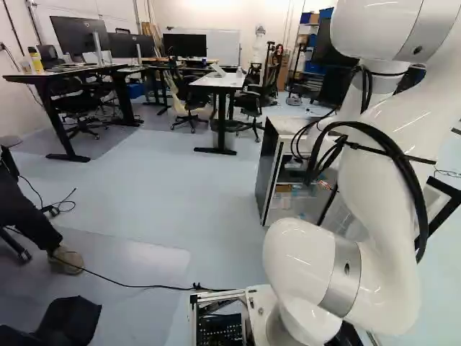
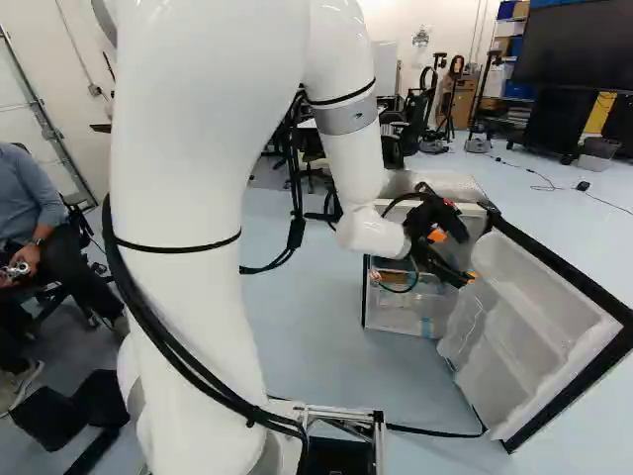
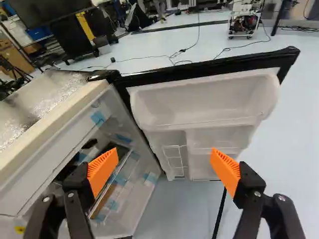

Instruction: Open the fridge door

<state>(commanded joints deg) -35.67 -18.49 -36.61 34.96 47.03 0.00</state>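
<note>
Hovers with gripper (image 3: 165, 160) spread and empty between fridge cabinet (image 3: 55, 125) at left and fridge door (image 2: 539, 309) swung wide at right, and could snag door bins (image 3: 202, 105) on a leftward sweep, dragging the door partly shut.

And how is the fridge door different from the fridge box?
The fridge door is a thin panel, but the fridge box is deep. The door has white bins; the box has bits of blue tape inside. The door is swung out wide, while the box stands upright. Both look whitish inside.
</note>
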